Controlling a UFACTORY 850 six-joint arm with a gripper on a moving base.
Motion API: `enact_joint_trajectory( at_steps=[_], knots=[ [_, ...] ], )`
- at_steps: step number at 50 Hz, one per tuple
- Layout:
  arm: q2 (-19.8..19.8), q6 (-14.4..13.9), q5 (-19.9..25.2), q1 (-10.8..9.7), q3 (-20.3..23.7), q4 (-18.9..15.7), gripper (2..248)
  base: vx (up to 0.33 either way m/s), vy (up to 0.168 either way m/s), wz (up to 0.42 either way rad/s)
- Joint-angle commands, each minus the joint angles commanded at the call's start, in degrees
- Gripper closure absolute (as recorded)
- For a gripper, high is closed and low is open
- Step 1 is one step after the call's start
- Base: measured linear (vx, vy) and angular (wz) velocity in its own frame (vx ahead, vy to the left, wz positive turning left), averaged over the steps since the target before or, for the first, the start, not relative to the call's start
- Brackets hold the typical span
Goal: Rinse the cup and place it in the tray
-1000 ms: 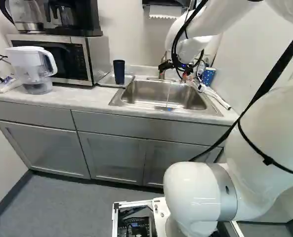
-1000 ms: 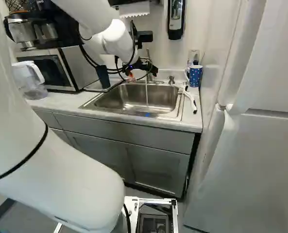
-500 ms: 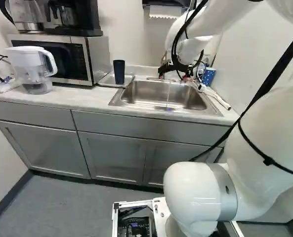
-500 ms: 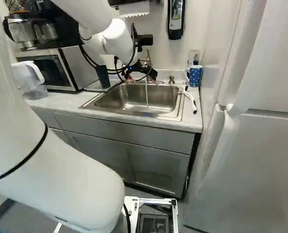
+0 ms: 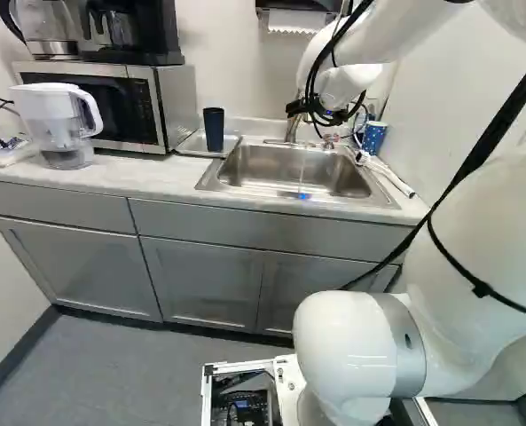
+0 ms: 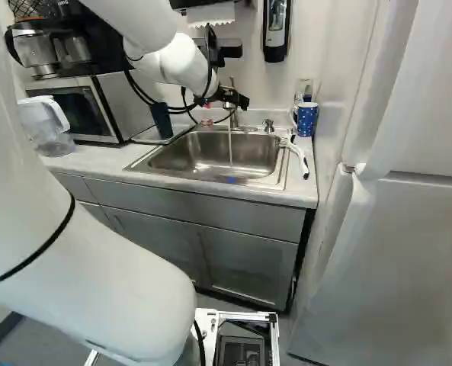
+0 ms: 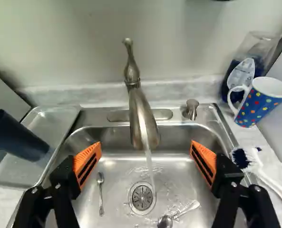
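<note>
— Grey cabinets [image 5: 200, 275] carry a pale counter [image 5: 138, 179], with a metal sink [image 6: 210, 156] set into it. What does each view give you?

— Only the wrist view lets me make out two spoons in the sink: one [image 7: 101, 192] beside the drain [image 7: 142, 197], one [image 7: 165, 222] near it on the other side. Water [image 7: 150, 173] runs from the tap [image 7: 140, 111] in all three views.

— And the base views?

— They show the white pitcher [image 5: 58, 120] by the microwave [image 5: 178, 102]. Just the right one has the wall dispenser [image 6: 276, 30] and the big white door [image 6: 401, 236].

— Any labels?

— There's a pale one [image 7: 240, 76] on the bottle [image 7: 229, 71] behind the dotted mug [image 7: 259, 102]. A brush [image 7: 269, 183] lies near that mug, beside the sink.

— How's the arm [image 6: 176, 61] posed?

— Reaching forward over the counter, wrist bent, with the gripper [image 6: 224, 101] above the sink, facing ahead and down towards the tap.

— Is it grasping anything?

— No, its fingers are spread wide, orange pads [image 7: 87, 164] apart, nothing pinched between them.

— So where's the cup [image 7: 12, 137]?

— Dark and upright, standing in the metal tray [image 7: 55, 118] beside the sink, on the microwave's side.
</note>
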Motion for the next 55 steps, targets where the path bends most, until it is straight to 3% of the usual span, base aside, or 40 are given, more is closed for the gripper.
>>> enact_joint_trajectory(
  at_steps=[17,55],
  knots=[
    [-0.3,0.0,9.5,0.0,-0.3,1.4,3,0.0,0.0,0.0],
    [-3.8,0.0,13.0,1.0,-7.8,1.5,3,0.0,0.0,0.0]
  ],
)
